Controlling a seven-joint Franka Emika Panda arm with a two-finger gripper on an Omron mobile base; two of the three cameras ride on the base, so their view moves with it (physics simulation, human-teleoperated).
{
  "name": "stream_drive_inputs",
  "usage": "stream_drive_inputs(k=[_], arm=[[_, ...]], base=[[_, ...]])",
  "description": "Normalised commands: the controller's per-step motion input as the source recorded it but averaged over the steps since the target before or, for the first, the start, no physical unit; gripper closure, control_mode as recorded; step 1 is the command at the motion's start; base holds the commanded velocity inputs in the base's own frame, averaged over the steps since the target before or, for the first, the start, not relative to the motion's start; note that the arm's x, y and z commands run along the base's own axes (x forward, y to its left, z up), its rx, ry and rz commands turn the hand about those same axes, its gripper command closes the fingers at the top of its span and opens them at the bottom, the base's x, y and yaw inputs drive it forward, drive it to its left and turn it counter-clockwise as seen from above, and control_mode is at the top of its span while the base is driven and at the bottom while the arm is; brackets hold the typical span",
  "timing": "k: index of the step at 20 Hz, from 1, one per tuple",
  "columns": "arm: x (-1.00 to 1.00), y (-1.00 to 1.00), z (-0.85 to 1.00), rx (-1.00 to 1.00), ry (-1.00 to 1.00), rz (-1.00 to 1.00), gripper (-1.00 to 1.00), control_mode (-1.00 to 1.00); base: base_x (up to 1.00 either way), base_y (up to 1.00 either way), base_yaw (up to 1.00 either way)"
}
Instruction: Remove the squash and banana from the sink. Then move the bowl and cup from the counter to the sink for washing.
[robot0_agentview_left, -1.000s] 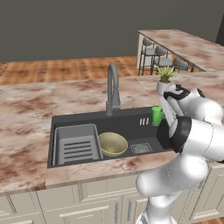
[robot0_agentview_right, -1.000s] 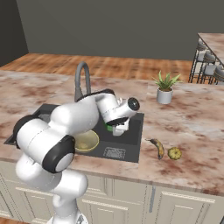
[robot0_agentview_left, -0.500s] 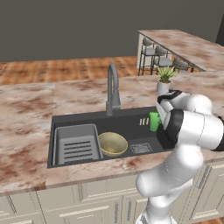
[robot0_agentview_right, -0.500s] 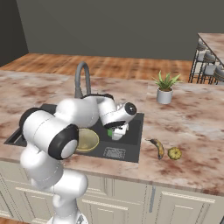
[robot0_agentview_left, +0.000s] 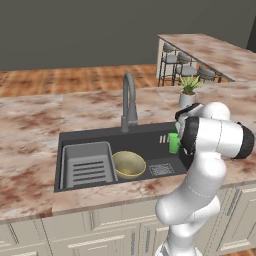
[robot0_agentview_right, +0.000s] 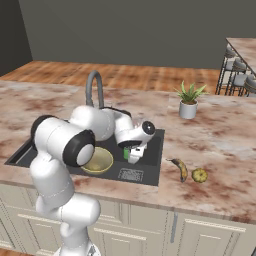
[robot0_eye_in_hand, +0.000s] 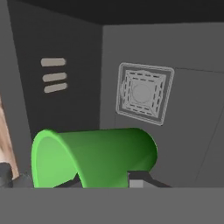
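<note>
— What is the white arm doing at centre frame, low over the large dark grey rectangular sink (robot0_agentview_left: 90, 137)?

— Its tool (robot0_agentview_right: 133, 152) is clamped narrow on the small bright green tumbler cup (robot0_agentview_left: 173, 142), carried inside the basin's right end. In the hand view the cup (robot0_eye_in_hand: 94, 156) lies sideways across the lower half of the frame, open mouth to the left, gripped from beneath. Behind it, at upper right of that frame, sits the square drain grate (robot0_eye_in_hand: 143, 92). The cup looks to be in the air, not yet set down, though contact with the basin floor cannot be ruled out.

— Why down there?

— The cup is the last item bound for washing, so it is probably being brought low before release rather than dropped.

— And the rest?

— The wide shallow olive-yellow bowl with the pale rim (robot0_agentview_left: 129, 164) already sits upright in the basin at centre of the left base view, just right of the grey ribbed tray insert (robot0_agentview_left: 88, 164). The slim curved yellow-brown banana (robot0_agentview_right: 181, 169) and the small round yellow-olive squash (robot0_agentview_right: 199, 175) lie side by side on the marbled pink counter (robot0_agentview_right: 220, 150), lower right of the right base view, clear of the basin.

— What remains?

— By this reading, only letting go. The grey gooseneck faucet (robot0_agentview_left: 128, 100) stands behind, well clear of the arm.
</note>
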Motion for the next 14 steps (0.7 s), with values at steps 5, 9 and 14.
stream_drive_inputs(k=[5,9,14], arm=[[0.05,0.00,-0.37,0.00,0.00,-0.02,1.00,-1.00],[0.01,0.00,-0.37,0.00,0.00,-0.01,1.00,-1.00],[0.05,0.00,-0.29,0.00,0.00,-0.01,1.00,-1.00]], base=[[0.00,0.00,0.00],[0.00,0.00,0.00],[0.00,0.00,0.00]])
